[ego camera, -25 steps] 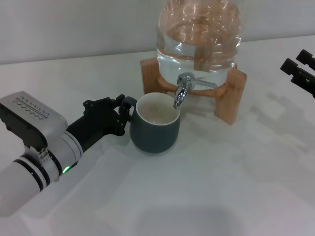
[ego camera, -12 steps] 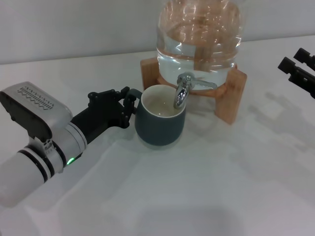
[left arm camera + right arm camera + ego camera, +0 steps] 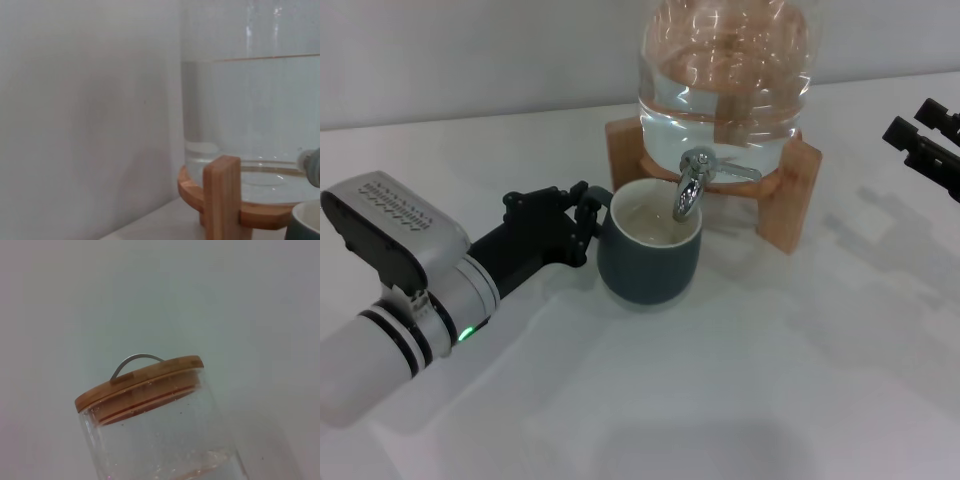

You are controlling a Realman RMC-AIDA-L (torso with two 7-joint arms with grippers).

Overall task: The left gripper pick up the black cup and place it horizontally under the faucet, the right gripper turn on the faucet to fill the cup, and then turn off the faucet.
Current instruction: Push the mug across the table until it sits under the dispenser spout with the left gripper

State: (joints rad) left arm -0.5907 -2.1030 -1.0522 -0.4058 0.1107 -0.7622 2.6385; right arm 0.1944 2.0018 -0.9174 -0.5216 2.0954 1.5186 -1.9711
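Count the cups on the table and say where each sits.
1. The cup stands upright under the faucet, in front of the wooden stand, with the left gripper at its handle side. Others may be out of view.

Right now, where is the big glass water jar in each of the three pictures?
Head view: the glass jar stands at the top middle on its wooden stand.
Left wrist view: its lower half fills the right side.
Right wrist view: only its top shows, under a wooden lid.
Shared landmark: the jar itself.
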